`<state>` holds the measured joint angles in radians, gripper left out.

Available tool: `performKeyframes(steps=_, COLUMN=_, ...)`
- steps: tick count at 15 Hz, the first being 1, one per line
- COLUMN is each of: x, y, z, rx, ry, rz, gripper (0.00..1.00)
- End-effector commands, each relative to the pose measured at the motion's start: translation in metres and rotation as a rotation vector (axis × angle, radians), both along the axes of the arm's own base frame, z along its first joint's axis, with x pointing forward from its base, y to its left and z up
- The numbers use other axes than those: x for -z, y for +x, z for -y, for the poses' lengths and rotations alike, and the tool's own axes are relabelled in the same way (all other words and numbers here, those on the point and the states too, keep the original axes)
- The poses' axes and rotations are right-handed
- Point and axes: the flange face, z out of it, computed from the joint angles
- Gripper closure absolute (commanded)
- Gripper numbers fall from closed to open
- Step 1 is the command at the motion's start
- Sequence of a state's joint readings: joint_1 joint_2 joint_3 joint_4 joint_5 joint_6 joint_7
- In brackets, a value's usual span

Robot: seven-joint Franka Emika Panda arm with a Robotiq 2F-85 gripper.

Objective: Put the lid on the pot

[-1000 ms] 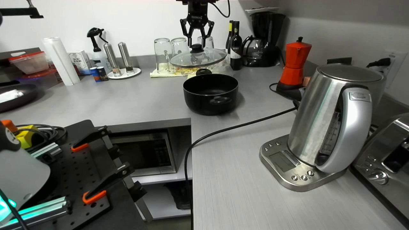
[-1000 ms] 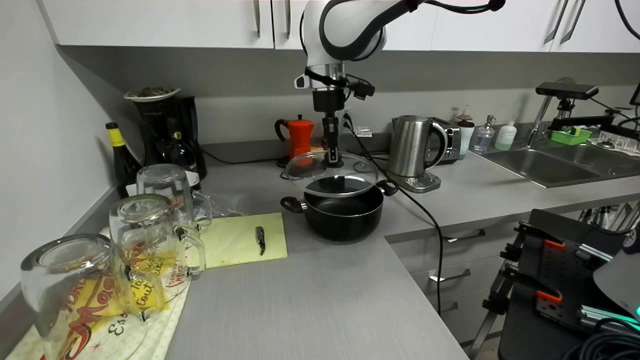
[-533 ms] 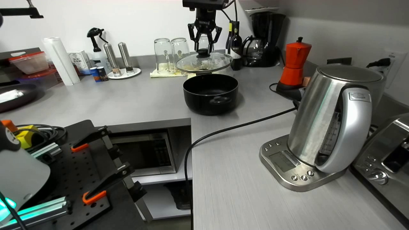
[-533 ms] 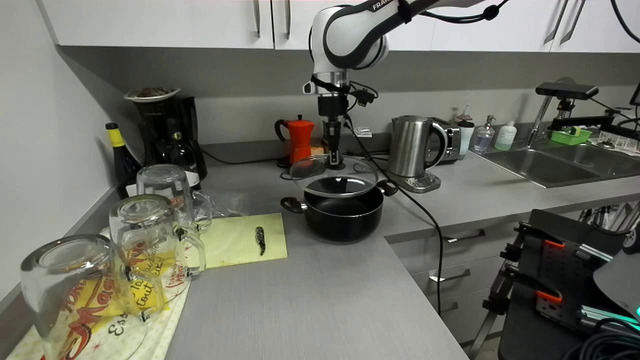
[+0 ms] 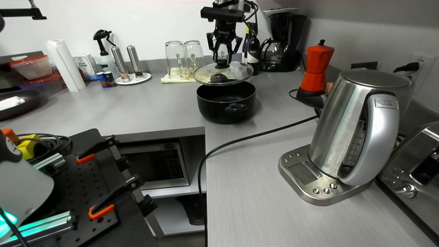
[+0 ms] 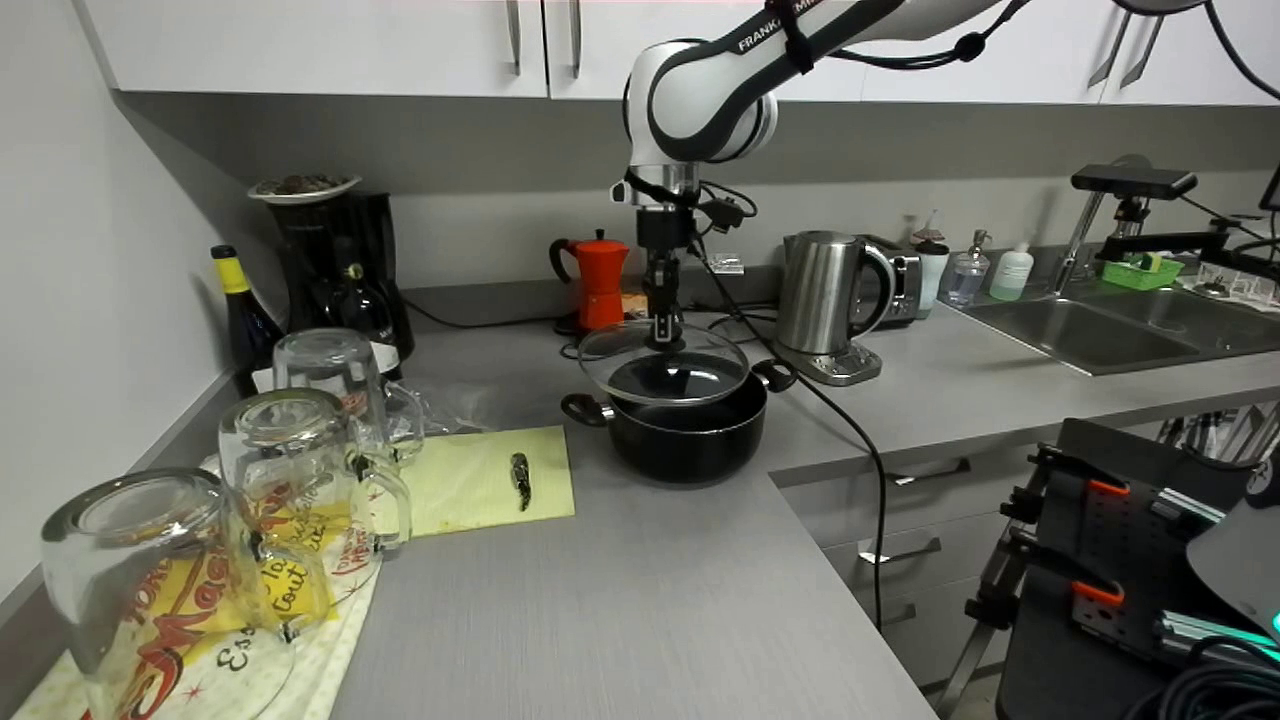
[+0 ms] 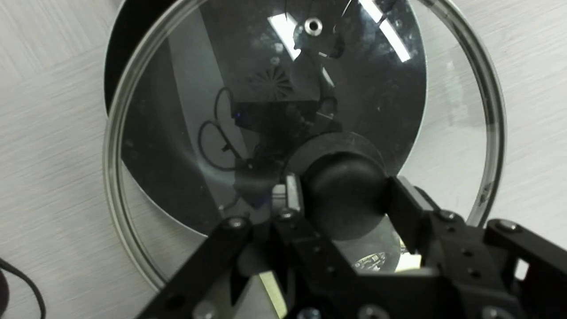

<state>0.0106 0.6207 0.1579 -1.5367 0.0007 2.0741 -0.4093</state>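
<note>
On the big grey desk point(image 6: 620, 610) your pot point(image 6: 685, 455) stands upright, and its top has no cover on it. The lid point(image 6: 668, 376) hangs in the air just above the pot. In both exterior views you can see a gap between the lid and the near rim of the pot. So the lid is picked up and, I think, nearly there. What is left for you looks like this: line it up, lower it, let go. It does not look quite in the middle. In the wrist view the pot pokes out past the lid at the top left, and the desk shows through on the right. A small slide to that top left side may help, but the slant of the view can fool you. Your fingers point(image 7: 407, 217) sit one on each side of the black knob point(image 7: 345, 195) and seem to squeeze it. The glass of the lid spreads out under them.
</note>
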Motion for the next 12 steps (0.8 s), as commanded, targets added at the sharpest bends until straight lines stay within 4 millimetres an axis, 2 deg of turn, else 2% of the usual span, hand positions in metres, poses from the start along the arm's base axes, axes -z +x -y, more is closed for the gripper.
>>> performKeyframes(steps=1, x=-0.004, y=0.009, z=0.010, rx=0.047, ry=0.045, rz=0.023, gripper=0.74)
performKeyframes(steps=7, x=0.002, y=0.012, z=0.028, rx=0.099, ry=0.089, rz=0.029, gripper=0.74)
performKeyframes(steps=12, x=0.010, y=0.010, z=0.032, rx=0.119, ry=0.110, rz=0.022, gripper=0.74)
